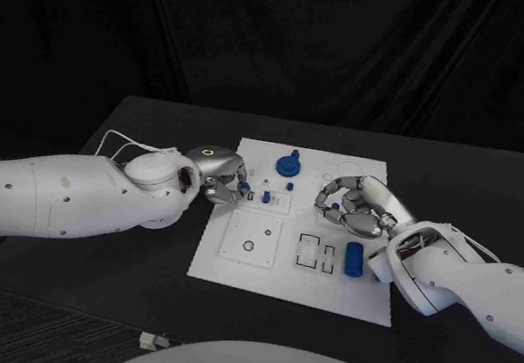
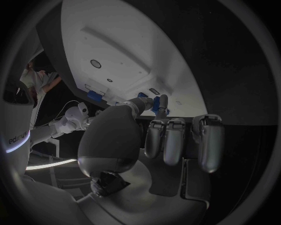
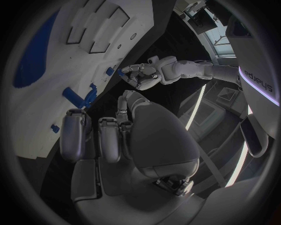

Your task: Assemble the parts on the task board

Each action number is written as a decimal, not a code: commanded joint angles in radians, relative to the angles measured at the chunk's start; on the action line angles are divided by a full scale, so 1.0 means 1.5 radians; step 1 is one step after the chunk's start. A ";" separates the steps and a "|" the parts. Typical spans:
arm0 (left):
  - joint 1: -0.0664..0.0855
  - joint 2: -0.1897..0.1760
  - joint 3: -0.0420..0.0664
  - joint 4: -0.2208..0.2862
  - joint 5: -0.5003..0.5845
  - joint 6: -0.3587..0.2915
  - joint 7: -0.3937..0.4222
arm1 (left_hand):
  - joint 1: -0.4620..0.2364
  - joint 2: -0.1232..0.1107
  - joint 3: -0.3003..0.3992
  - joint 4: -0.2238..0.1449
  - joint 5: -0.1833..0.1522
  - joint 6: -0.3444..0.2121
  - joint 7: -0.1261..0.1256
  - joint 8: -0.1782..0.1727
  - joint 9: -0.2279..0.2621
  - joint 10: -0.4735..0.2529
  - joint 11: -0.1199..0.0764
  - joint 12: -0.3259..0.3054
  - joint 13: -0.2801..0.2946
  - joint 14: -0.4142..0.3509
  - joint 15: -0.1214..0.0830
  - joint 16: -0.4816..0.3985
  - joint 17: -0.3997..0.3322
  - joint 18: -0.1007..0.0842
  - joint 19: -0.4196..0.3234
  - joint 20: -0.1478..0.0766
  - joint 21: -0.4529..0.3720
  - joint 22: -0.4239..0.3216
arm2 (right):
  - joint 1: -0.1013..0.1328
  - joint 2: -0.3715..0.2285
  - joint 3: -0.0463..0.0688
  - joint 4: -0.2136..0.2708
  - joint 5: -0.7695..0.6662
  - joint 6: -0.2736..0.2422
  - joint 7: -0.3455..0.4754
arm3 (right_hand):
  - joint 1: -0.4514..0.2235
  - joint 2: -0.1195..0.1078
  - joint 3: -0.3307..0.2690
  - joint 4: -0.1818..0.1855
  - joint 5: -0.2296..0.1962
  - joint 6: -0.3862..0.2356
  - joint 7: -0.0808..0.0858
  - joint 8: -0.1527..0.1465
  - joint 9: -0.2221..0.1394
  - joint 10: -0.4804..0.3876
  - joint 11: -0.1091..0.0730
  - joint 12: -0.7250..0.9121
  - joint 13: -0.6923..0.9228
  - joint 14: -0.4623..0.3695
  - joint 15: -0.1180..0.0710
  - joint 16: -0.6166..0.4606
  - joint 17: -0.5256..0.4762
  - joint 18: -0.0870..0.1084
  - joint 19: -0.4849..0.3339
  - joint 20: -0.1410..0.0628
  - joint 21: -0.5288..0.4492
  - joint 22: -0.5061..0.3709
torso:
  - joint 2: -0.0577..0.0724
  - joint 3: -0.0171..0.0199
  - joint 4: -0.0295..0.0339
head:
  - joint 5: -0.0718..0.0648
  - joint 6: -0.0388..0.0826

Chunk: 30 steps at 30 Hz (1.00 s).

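Observation:
The white task board (image 1: 230, 265) lies mid-table. My left hand (image 1: 216, 177) sits at the board's left edge, thumb and one finger closed around a small blue part (image 1: 244, 186); the same part (image 2: 157, 108) shows at those fingertips, with the other fingers (image 2: 175, 138) curled. My right hand (image 1: 355, 205) hovers over the board's right side with its fingers (image 3: 108, 138) curled in and nothing visible in them. A long blue part (image 1: 353, 260) lies on the board just in front of that hand. A round blue part with a knob (image 1: 288, 165) stands near the far edge.
Other small blue parts (image 1: 276, 200) stand in the board's middle row. Rectangular slots (image 1: 311, 249) and a round hole (image 1: 249, 245) lie in the near half. A thin pale cable (image 1: 119, 140) crosses the black table (image 1: 151, 119) behind my left arm.

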 commanded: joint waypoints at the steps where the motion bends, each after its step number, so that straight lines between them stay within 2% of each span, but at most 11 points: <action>1: -0.002 0.004 0.000 -0.004 -0.028 -0.022 0.026 | -0.005 0.009 0.014 -0.014 -0.004 0.049 -0.023 0.019 0.022 0.069 -0.008 0.008 0.168 0.072 -0.013 0.009 0.179 0.011 -0.002 -0.002 -0.010 0.150 | 0.000 0.001 0.000 0.000 -0.003 0.005 -0.012 | 0.004 0.006 -0.001 -0.004 0.016 0.004 -0.001 0.012 -0.008 0.065 -0.001 -0.008 0.168 0.041 -0.002 -0.009 0.051 0.011 0.001 0.003 -0.016 0.134 | 0.000 0.0000 -0.0003 | 0.001 0.000; 5: -0.003 0.007 0.000 -0.009 -0.034 -0.021 0.028 | -0.005 0.009 0.011 -0.014 -0.008 0.049 -0.023 0.020 0.024 0.069 -0.008 0.008 0.168 0.072 -0.013 0.009 0.179 0.010 -0.002 -0.002 -0.010 0.150 | 0.000 0.002 0.000 0.000 -0.003 0.008 -0.012 | 0.005 0.007 0.000 -0.005 0.020 0.006 -0.001 0.013 -0.008 0.065 -0.001 -0.008 0.168 0.042 -0.002 -0.009 0.052 0.011 0.001 0.003 -0.016 0.134 | 0.000 -0.0001 -0.0003 | 0.001 0.000; 17: -0.007 0.014 0.000 -0.025 -0.038 0.002 0.037 | -0.007 0.009 -0.003 -0.017 -0.017 0.045 -0.026 0.032 0.042 0.071 -0.010 0.011 0.170 0.072 -0.014 0.009 0.179 0.010 0.000 -0.003 -0.008 0.151 | -0.001 0.003 0.000 -0.001 -0.003 0.016 -0.016 | 0.010 0.011 0.003 -0.012 0.060 0.005 -0.001 0.019 -0.011 0.065 -0.001 -0.008 0.168 0.042 -0.002 -0.008 0.053 0.011 0.002 0.002 -0.015 0.135 | 0.000 -0.0001 -0.0005 | 0.000 0.000; 22: -0.008 0.017 0.000 -0.033 -0.039 0.013 0.052 | -0.006 0.011 -0.015 -0.018 -0.021 0.027 -0.027 0.046 0.070 0.073 -0.010 0.015 0.173 0.072 -0.015 0.009 0.179 0.010 0.000 -0.004 -0.010 0.151 | -0.001 0.004 0.000 -0.002 -0.003 0.020 -0.017 | 0.010 0.013 0.003 -0.013 0.071 0.003 0.000 0.021 -0.012 0.065 -0.001 -0.008 0.168 0.042 -0.002 -0.008 0.053 0.011 0.002 0.002 -0.015 0.135 | 0.000 -0.0002 -0.0005 | 0.000 0.000; 30: -0.011 0.020 0.001 -0.044 -0.039 0.033 0.063 | -0.010 0.016 -0.023 -0.013 -0.028 0.009 -0.025 0.055 0.092 0.073 -0.009 0.015 0.173 0.072 -0.014 0.009 0.179 0.010 0.000 -0.003 -0.010 0.151 | -0.001 0.005 0.000 -0.002 -0.003 0.026 -0.019 | 0.010 0.015 0.005 -0.016 0.086 0.001 0.001 0.024 -0.012 0.065 0.000 -0.008 0.168 0.042 -0.002 -0.008 0.053 0.010 0.002 0.002 -0.015 0.135 | 0.000 0.0000 -0.0003 | 0.000 0.000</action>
